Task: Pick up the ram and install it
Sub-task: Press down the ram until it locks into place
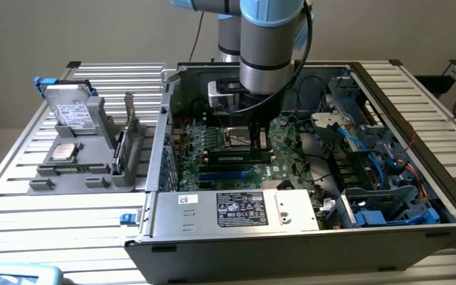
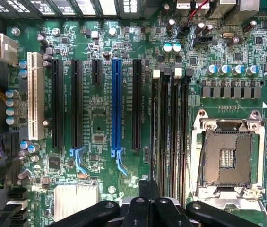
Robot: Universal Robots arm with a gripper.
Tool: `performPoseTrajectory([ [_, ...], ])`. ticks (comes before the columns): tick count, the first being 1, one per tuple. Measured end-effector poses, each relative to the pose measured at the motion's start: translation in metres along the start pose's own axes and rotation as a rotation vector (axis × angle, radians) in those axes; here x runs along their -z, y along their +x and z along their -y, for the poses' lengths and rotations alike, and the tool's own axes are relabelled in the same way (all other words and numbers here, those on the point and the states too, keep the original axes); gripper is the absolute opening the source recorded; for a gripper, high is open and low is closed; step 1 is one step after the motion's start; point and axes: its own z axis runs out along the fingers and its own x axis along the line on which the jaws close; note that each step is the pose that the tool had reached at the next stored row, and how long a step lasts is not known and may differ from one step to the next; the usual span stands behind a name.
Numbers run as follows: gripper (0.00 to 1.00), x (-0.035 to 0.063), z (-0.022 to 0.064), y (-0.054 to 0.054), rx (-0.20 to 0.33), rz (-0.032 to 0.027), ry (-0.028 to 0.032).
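Fingers [image 2: 148,189] are drawn tight together, with nothing visibly clamped between them, and they hang low inside the computer case [image 1: 418,178], just beside the CPU socket [image 2: 228,161] and over one end of the memory slots [image 2: 171,137]. From the exterior view the ram [image 1: 232,159] looks to stand on edge in one of those slots, next to the socket on the side away from the arm [image 1: 269,53], its labelled face turned to the camera. The closed tips seem to sit at or just above one end of it. Your main risk is uneven seating: pressing on one end alone could tip the stick, leave the far latch unlocked, or flex the board beneath. If the tips are slightly off the stick's edge, they could slide down towards the socket and its open contact field, which would damage easily. Loose cables [image 1: 355,133] lie to the right of the socket and the ram in the exterior view and could snag the wrist. You cannot judge whether the stick is fully home. From the wrist view its thin top edge is hard to separate from the dark slots, the fingers cover the near latches, and the arm blocks the contact point in the exterior view.
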Motion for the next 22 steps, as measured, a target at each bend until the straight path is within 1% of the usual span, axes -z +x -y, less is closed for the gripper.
performPoseTrajectory([
  [2, 0.11, -0.0021, -0.0001, 0.0, 0.0, -0.0001, -0.0001],
  [7, 0.11, -0.0023, -0.0001, 0.0, 0.0, -0.0003, -0.0001],
  [14, 0.11, -0.0088, -0.0003, 0.0, 0.0, -0.0002, 0.0],
  [16, 0.11, -0.0089, -0.0003, 0.0, 0.0, -0.0004, -0.0002],
  [18, 0.11, -0.0049, -0.0002, 0.0, 0.0, -0.0002, -0.0009],
  [22, 0.11, 0.0088, 0.0003, 0.001, 0.0, -0.0016, -0.0018],
])
